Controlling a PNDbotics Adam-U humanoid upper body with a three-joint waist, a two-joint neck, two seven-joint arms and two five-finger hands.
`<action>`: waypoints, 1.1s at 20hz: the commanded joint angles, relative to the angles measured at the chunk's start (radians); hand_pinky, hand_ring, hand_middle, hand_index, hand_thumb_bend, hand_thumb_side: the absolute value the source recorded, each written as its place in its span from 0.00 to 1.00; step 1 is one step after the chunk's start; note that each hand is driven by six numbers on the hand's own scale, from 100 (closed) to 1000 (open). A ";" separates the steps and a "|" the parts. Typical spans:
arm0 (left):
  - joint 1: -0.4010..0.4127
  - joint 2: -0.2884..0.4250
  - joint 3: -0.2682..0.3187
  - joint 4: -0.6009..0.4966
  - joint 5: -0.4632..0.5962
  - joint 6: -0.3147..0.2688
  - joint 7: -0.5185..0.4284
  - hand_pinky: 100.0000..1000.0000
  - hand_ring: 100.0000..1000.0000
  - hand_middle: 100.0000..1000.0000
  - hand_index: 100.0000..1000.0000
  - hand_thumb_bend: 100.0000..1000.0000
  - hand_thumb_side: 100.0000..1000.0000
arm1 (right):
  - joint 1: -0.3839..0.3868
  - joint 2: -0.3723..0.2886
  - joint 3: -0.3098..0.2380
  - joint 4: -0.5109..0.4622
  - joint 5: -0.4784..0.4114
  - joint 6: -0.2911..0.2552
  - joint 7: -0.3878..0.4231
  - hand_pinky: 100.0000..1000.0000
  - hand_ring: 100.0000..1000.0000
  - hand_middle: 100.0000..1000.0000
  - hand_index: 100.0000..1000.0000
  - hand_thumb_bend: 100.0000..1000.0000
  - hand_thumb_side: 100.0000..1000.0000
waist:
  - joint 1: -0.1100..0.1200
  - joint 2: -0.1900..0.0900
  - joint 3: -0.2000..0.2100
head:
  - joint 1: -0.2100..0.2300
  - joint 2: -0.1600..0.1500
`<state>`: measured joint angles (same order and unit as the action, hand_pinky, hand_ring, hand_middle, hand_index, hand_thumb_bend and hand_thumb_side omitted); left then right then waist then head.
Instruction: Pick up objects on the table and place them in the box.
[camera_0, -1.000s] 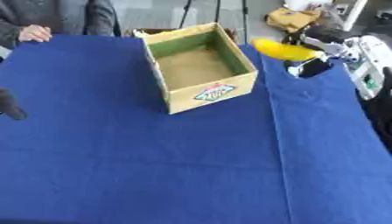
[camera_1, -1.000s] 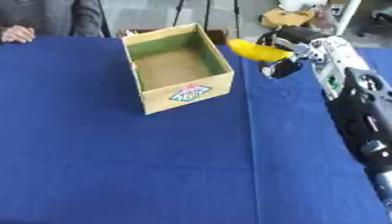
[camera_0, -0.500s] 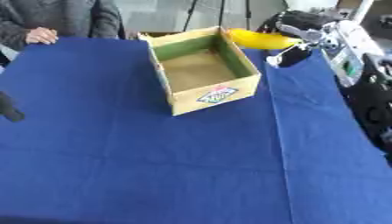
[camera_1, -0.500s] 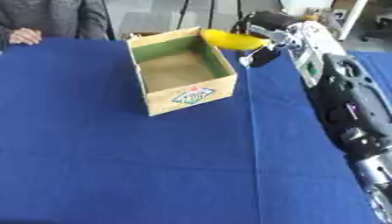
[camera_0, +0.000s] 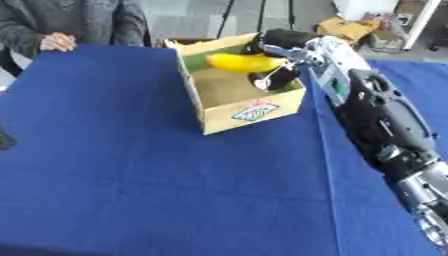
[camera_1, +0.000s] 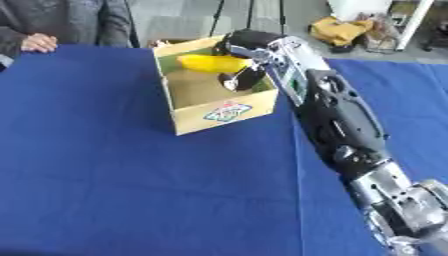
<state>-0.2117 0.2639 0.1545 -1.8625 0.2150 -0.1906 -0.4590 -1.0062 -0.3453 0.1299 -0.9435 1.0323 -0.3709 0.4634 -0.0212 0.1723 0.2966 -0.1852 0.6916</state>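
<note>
Blue-clothed desk (camera_0: 131, 175) fills most of both views, cluttered room floor beyond the far edge; right hand (camera_0: 278, 46) over the open top of the box, fingers curled around a yellow banana (camera_0: 243, 62), clamped on it; banana lying roughly level, held above the box interior near the far half, below the line of the far rim, apparently clear of the floor of the box; dark fingertip (camera_0: 262, 80) hanging down under the banana's right end, inside the box opening; right arm (camera_1: 337, 115) black with silver joints, running from lower right corner up along the right side of the desk to the box.

Cardboard box (camera_0: 249, 111) open-topped, green band on the inner walls, brown floor visible, printed label on the near face; sits on the cloth at the far middle of the desk, turned a bit askew to the desk edge; nothing else seen inside it besides the held banana and fingers.

Left hand (camera_0: 5, 140) only a dark sliver at the left edge of the left eye view; finger state cannot tell.

Person seated at the far left edge, bare hand (camera_0: 56, 42) resting on the desk corner, well apart from the box.
</note>
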 joint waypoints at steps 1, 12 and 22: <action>-0.019 0.014 -0.007 -0.020 0.011 -0.003 -0.010 0.50 0.41 0.49 0.64 0.13 1.00 | -0.022 -0.009 -0.011 0.008 0.013 0.001 -0.008 0.51 0.54 0.59 0.74 0.00 0.15 | 0.006 -0.012 0.016 | -0.013 -0.020; -0.034 0.005 -0.024 -0.029 0.019 -0.011 -0.031 0.50 0.41 0.49 0.64 0.12 1.00 | 0.004 -0.004 -0.027 0.063 0.037 0.018 -0.019 0.53 0.58 0.64 0.79 0.00 0.16 | 0.012 0.004 0.070 | -0.044 -0.043; -0.040 0.003 -0.024 -0.029 0.018 -0.009 -0.036 0.50 0.41 0.49 0.64 0.12 1.00 | 0.007 0.000 -0.030 0.061 0.032 0.014 -0.048 0.65 0.76 0.84 0.89 0.00 0.44 | 0.006 0.008 0.069 | -0.044 -0.055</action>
<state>-0.2382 0.2552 0.1319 -1.8699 0.2289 -0.2007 -0.4921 -0.9794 -0.3376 0.1085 -0.8695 1.0645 -0.3557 0.4233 -0.0205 0.1935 0.3669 -0.2300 0.6488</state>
